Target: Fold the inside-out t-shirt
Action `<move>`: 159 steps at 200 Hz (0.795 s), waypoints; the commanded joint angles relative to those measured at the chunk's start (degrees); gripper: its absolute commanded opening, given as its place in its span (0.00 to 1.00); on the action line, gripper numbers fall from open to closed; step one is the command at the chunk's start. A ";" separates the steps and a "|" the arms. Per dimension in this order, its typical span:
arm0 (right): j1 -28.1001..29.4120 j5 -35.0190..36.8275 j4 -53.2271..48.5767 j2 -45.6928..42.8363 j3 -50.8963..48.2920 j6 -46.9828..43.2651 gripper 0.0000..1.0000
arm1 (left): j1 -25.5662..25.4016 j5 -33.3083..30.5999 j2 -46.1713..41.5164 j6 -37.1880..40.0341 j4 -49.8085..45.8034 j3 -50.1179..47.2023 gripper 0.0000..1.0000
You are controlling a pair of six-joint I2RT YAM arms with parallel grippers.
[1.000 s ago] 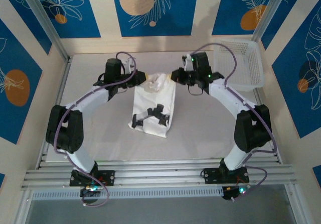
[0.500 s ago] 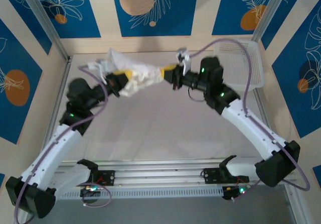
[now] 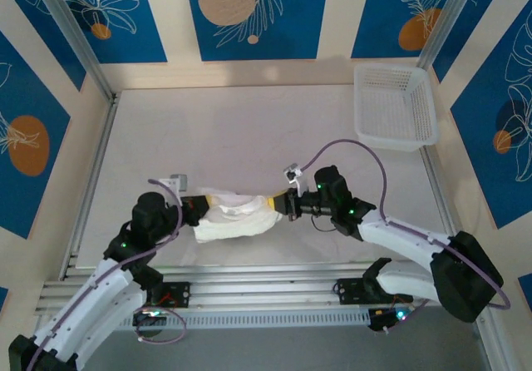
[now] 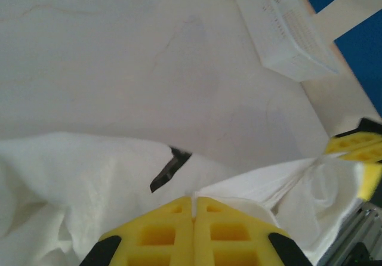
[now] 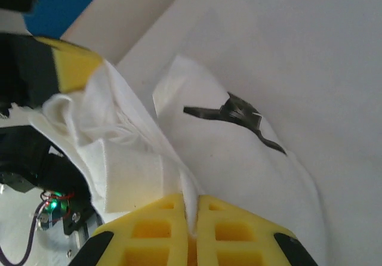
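White cloth, the t-shirt (image 3: pixel 235 220), hangs in a crumpled band between the two grippers, low over the near edge of the table (image 3: pixel 249 138), just in front of the arm bases. The left gripper (image 3: pixel 199 207) pinches its left end and the right gripper (image 3: pixel 278 205) its right end, and both pairs of yellow pads are pressed together with a thin fold of cloth between them. A second ago the shirt hung from both grippers over the middle of the table; then it was lifted and stretched toward the far side, and now it is pulled down to the near side. I judge the fold is opened again, so the task is not finished. The basket (image 3: pixel 395 105) stands well apart in the far right corner. The dark patch (image 4: pixel 169 167) on the shirt shows no readable letters, and I see no brand or label.
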 commanded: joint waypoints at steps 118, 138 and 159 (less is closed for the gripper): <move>-10.92 -1.03 -7.07 16.26 41.02 -3.78 0.00 | 3.51 -6.88 31.40 14.07 9.25 34.89 0.00; -9.64 -2.68 -6.04 14.10 38.48 -7.69 0.00 | 3.36 0.20 30.54 14.38 10.84 34.79 0.00; -7.93 -6.42 -2.44 10.32 27.88 -10.13 0.00 | 1.44 2.89 28.81 10.18 11.35 26.84 0.00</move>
